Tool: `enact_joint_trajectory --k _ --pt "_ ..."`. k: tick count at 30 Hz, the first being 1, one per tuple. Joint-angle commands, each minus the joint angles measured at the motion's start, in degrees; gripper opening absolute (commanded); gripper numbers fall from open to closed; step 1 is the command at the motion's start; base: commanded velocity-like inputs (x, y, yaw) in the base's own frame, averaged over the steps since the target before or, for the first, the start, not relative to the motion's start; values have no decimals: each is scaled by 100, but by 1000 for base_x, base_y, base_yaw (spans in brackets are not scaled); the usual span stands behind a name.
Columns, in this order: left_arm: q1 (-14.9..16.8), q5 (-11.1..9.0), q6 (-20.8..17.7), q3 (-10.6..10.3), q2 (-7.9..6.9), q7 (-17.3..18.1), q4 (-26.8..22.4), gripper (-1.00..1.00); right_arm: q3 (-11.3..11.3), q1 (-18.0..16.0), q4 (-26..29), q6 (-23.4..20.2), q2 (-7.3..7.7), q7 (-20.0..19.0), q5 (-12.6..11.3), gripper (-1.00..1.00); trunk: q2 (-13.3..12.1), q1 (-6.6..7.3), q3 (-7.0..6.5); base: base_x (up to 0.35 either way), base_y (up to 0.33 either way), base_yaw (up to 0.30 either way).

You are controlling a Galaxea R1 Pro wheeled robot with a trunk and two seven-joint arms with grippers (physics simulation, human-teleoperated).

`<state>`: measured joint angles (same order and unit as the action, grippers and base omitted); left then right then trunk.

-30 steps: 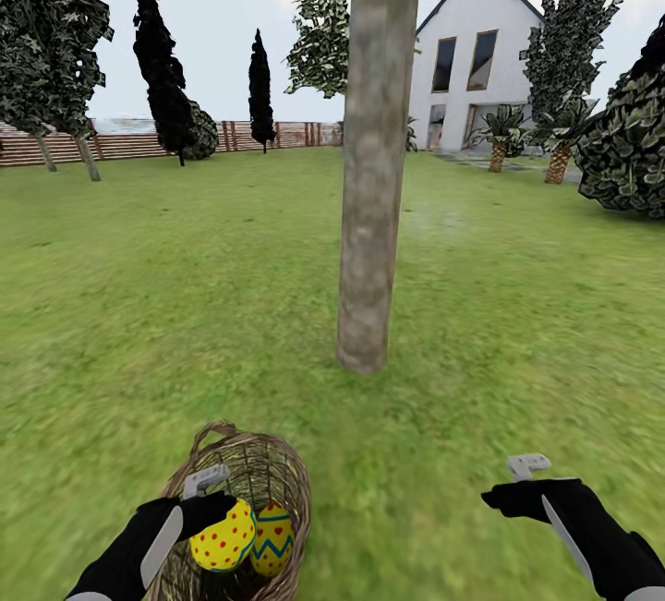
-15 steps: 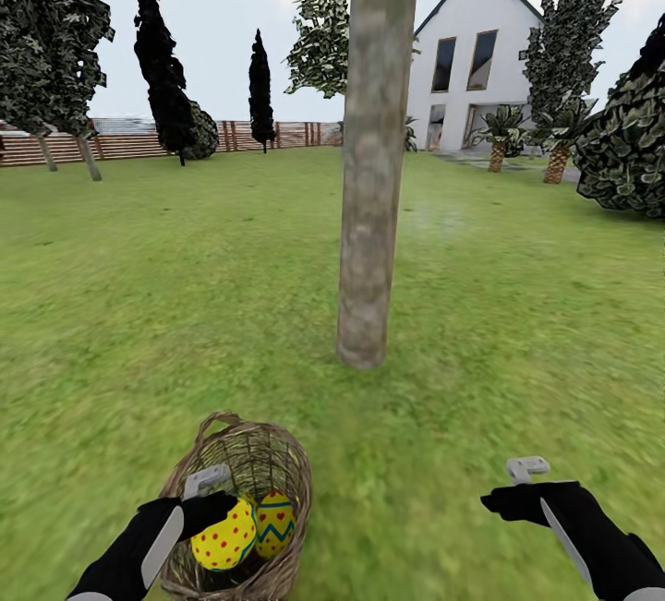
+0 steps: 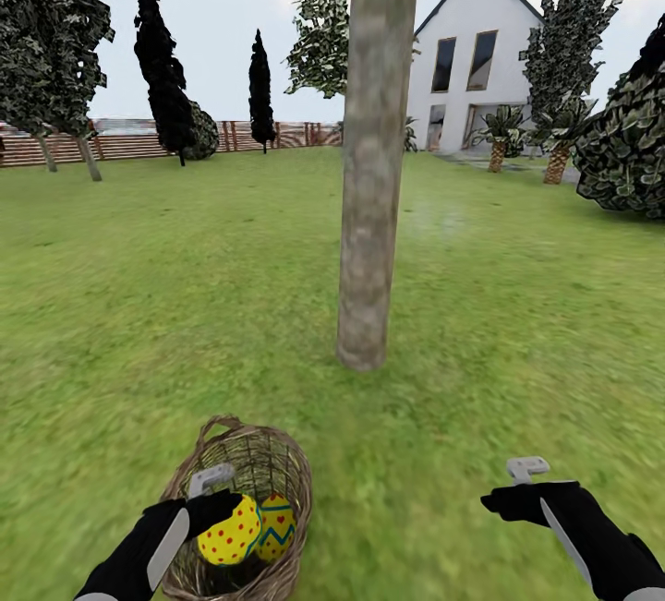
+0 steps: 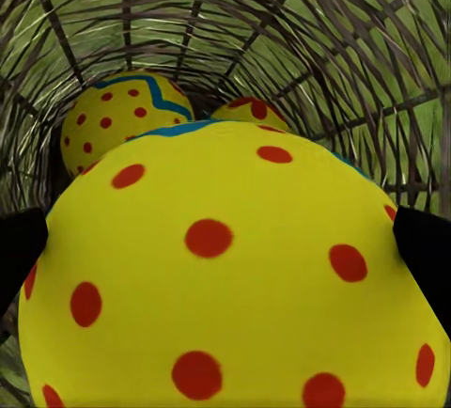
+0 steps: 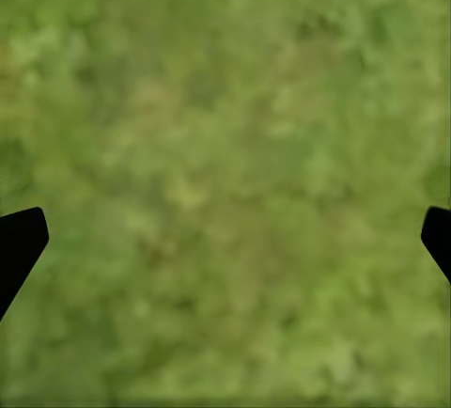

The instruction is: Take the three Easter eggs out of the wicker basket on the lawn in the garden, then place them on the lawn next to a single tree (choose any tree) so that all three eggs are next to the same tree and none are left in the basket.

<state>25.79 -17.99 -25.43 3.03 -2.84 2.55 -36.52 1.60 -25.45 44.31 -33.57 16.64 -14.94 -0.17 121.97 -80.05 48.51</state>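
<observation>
Left fingers (image 4: 19,248) clamp dotted egg (image 4: 225,276) inside wicker basket (image 3: 268,462); wrist reveals two more; right fingers (image 5: 19,239) apart.

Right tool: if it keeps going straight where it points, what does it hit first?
Probably just the short green lawn; the right tool is open, with nothing but grass ahead. Depth is unclear.
</observation>
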Motion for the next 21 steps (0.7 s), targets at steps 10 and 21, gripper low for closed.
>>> enact_joint_trajectory --k 10,21 --pt "0 -12 -33 22 11 22 -3 -100 14 -3 0 -35 6 -2 0 100 -400 221 -174 -122 0 0" --pt "1 -12 -33 14 11 17 2 -100 16 -2 -2 -27 6 -4 0 100 -841 463 -372 -135 0 0"
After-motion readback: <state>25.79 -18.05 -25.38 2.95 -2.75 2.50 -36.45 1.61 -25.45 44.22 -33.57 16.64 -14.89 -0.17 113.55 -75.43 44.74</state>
